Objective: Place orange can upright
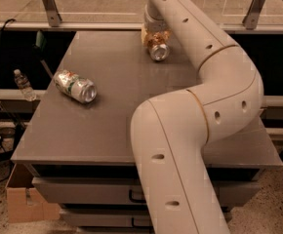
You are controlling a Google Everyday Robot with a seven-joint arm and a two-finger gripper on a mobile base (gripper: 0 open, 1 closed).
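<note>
The orange can [158, 49] lies on its side at the far middle of the grey table [117, 96], with its silver end facing me. My gripper [152, 35] is at the end of the long white arm [214, 57]. It sits right over and behind the can, touching or nearly touching its upper side. The arm hides the wrist and much of the can's body.
A silver can with a green-and-white label [74, 86] lies on its side at the table's left. A water bottle [23, 85] stands off the table at the left. A cardboard box [20, 199] is on the floor below. A glass railing runs behind the table.
</note>
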